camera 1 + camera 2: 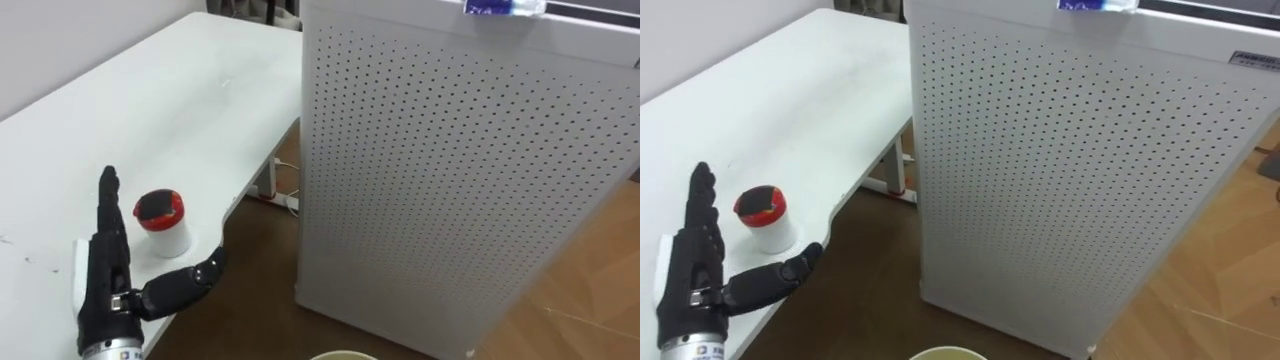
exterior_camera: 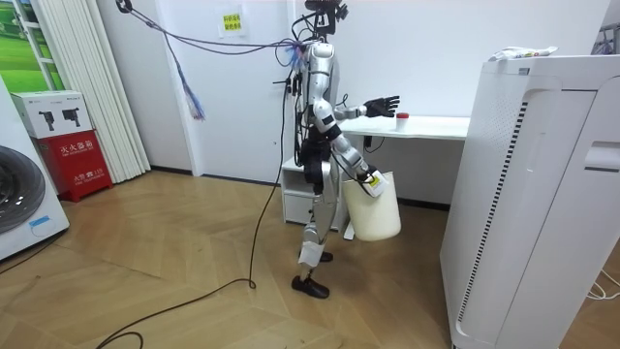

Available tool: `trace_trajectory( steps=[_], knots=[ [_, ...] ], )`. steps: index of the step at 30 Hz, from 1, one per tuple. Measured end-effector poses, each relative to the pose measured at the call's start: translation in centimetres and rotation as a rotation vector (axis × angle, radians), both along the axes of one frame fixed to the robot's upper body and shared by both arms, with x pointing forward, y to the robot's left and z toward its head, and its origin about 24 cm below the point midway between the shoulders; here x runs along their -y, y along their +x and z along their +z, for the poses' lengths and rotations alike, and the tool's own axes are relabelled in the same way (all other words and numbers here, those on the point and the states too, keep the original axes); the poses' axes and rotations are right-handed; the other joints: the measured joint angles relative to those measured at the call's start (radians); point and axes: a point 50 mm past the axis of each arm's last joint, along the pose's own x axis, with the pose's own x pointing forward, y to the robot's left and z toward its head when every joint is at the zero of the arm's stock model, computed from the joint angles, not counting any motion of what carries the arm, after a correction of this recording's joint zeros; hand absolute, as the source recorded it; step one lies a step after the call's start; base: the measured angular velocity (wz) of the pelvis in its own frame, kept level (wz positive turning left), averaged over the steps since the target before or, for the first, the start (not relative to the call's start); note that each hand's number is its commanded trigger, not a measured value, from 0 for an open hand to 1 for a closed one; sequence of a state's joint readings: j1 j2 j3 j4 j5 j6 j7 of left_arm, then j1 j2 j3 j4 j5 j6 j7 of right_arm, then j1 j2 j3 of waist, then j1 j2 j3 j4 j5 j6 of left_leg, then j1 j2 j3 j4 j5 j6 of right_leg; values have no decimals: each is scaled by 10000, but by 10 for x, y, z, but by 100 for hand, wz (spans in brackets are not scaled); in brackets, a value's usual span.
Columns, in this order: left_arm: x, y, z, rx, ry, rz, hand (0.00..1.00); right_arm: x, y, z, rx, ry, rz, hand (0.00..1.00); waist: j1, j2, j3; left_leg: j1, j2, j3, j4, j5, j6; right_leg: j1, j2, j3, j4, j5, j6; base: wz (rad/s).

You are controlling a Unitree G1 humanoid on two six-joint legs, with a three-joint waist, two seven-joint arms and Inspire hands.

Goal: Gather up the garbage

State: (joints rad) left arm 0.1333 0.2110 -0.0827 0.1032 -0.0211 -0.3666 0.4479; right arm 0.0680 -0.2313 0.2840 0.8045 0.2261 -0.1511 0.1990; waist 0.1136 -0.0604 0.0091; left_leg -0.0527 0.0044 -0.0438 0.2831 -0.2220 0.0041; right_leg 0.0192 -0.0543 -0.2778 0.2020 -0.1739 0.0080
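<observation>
The cup (image 1: 163,225) is sitting unpicked near the desk (image 1: 150,110) edge, with the left hand (image 1: 105,285) hovering beside it, fingers (image 1: 108,200) released.

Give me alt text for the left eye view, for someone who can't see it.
The robot's left hand is open beside a small white cup with a red lid at the edge of a white table. A tall white perforated cabinet stands on the wooden floor to the right.
</observation>
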Motion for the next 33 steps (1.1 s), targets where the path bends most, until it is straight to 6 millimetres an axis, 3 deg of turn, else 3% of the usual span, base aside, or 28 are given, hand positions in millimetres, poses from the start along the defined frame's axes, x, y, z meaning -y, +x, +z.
trace_trajectory(
  steps=[8,15,23,33],
  knots=[
    [-2,-4,-20,-862,-510,209,0,0,-1,-1,-64,1,2,100,-13,-6,5,-11,1,5,75,7,-7,0,-2,-7,84,0,-1,0],
    [-4,-4,-19,-790,-507,465,0,0,-1,-1,-58,-7,-4,100,-7,-20,11,-78,6,1,22,7,-8,-163,-8,13,192,0,-1,-2],
    [-11,-3,-16,-609,-464,940,0,1,-1,-1,-32,-63,-53,100,23,-183,49,-54,5,-2,19,7,-7,-175,-11,40,187,0,0,-1],
    [-18,-4,-14,-480,-403,1449,0,1,-2,-1,-46,-81,-83,100,198,-135,51,14,-2,-42,8,6,-7,-124,-18,30,186,0,-1,0]
  ],
)
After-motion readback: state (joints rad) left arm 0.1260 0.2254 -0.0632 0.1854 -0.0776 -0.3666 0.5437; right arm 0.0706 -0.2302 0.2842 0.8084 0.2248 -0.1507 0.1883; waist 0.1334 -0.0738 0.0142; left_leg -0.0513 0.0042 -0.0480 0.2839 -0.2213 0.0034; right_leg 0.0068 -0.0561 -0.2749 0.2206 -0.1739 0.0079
